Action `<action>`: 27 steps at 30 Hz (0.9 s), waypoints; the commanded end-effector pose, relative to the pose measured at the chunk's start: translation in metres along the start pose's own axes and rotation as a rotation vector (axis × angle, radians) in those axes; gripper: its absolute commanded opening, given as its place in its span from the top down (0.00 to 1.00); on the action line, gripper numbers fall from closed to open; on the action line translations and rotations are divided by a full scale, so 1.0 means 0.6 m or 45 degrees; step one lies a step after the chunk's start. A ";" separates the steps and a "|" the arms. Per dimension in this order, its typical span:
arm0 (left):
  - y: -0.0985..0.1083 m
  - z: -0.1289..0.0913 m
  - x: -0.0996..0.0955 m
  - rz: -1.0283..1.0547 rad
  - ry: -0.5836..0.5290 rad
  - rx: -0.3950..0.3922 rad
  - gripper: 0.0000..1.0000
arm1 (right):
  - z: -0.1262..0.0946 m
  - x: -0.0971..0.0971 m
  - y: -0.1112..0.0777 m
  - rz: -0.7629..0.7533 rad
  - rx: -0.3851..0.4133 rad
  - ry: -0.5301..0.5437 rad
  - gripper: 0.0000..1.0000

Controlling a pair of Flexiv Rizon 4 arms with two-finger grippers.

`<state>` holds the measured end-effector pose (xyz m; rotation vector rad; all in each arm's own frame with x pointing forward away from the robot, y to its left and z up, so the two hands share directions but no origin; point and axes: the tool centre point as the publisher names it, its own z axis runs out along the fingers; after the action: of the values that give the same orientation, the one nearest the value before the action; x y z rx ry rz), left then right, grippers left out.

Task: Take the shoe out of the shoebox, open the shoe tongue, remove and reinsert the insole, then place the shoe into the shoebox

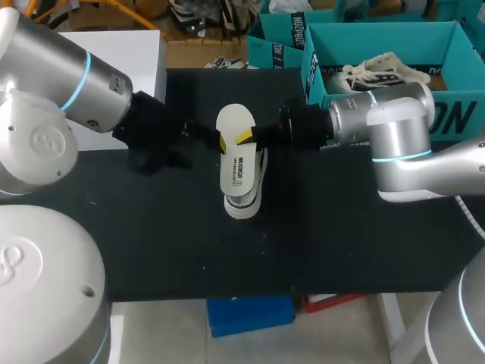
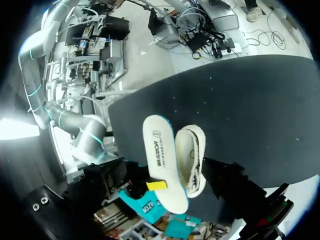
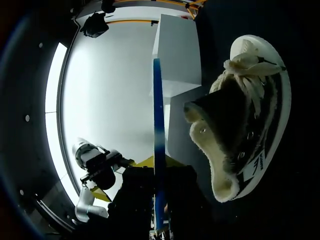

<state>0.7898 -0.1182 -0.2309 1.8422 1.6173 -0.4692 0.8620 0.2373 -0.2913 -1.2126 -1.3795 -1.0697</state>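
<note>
Our black bench has a matte top with a few pale specks toward its near edge. At its far left corner stands a plain white box; we cannot tell whether it rests on the bench or just beside it. At the far right corner, a second pale laced shoe lies inside the shoebox.

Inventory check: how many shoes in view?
2. One shoe lies on the table by the held insole; a second shoe sits in the shoebox. Others may be hidden there.
</note>
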 end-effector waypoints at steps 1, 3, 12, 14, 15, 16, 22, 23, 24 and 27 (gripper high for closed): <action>0.013 0.020 -0.020 -0.003 0.403 0.023 0.00 | 0.002 0.000 0.000 0.001 -0.002 -0.003 1.00; 0.021 0.027 -0.028 -0.035 0.500 0.048 0.00 | 0.002 0.000 0.000 0.001 -0.002 -0.003 1.00; 0.044 0.046 -0.062 -0.071 0.697 0.126 0.00 | 0.002 0.000 0.000 0.001 -0.002 -0.003 1.00; 0.043 0.051 -0.069 -0.076 0.747 0.128 0.00 | 0.002 0.000 0.000 0.001 -0.002 -0.003 1.00; 0.042 0.053 -0.072 -0.065 0.773 0.129 0.00 | 0.002 0.000 0.000 0.001 -0.002 -0.003 1.00; 0.041 0.056 -0.074 -0.063 0.802 0.114 0.00 | 0.002 0.000 0.000 0.001 -0.002 -0.003 1.00; 0.038 0.063 -0.078 -0.064 0.933 0.097 0.00 | 0.002 0.000 0.000 0.001 -0.002 -0.003 1.00; 0.035 0.063 -0.079 -0.067 0.940 0.096 0.00 | 0.002 0.000 0.000 0.001 -0.002 -0.003 1.00; 0.034 0.063 -0.080 -0.066 0.959 0.093 0.00 | 0.002 0.000 0.000 0.001 -0.002 -0.003 1.00; 0.030 0.061 -0.080 -0.070 0.978 0.092 0.00 | 0.002 0.000 0.000 0.001 -0.002 -0.003 1.00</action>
<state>0.8058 -0.1765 -0.2262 2.0477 1.9711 -0.1538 0.8618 0.2377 -0.2913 -1.2130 -1.3788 -1.0705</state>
